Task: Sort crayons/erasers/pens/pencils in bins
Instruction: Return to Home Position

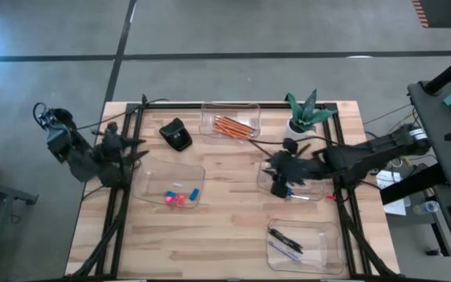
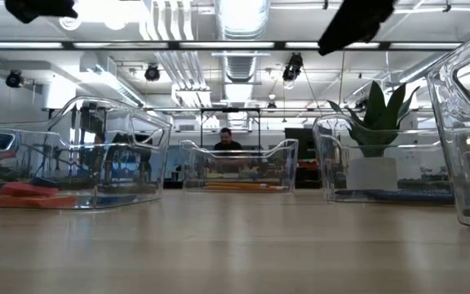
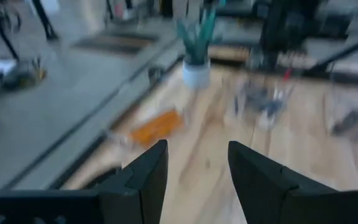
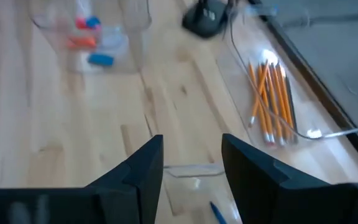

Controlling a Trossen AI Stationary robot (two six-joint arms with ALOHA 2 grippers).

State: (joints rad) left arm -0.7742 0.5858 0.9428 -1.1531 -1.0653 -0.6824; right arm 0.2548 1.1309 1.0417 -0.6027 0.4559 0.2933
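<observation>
right gripper: my right gripper hangs over the clear bin at mid-right of the table, fingers parted with nothing between them (the wrist view shows bare wood and the bin's rim in the gap)

crayon beneath it: a short blue crayon lies in that bin just under the fingers, only partly in frame, so I cannot read its full length; what shows runs slantwise to the line between the fingers

left gripper: my left gripper waits at the left edge of the table, also open and empty, well apart from everything on the right side

pencils: the orange pencils lie together in the far bin, long axes roughly along the bin's length; from the right gripper they lie away toward the far edge and slightly left

erasers: pink and blue erasers sit in the left-centre bin, nearer my left arm

pens: dark pens rest in the near-right bin, slanted across it

loose items: I see no stick or block lying on the bare wood, so sorting looks close to finished

what the next move turns on: I judge the right arm is the nearer one to anything on this side, and it stands directly above its bin rather than beside it
</observation>
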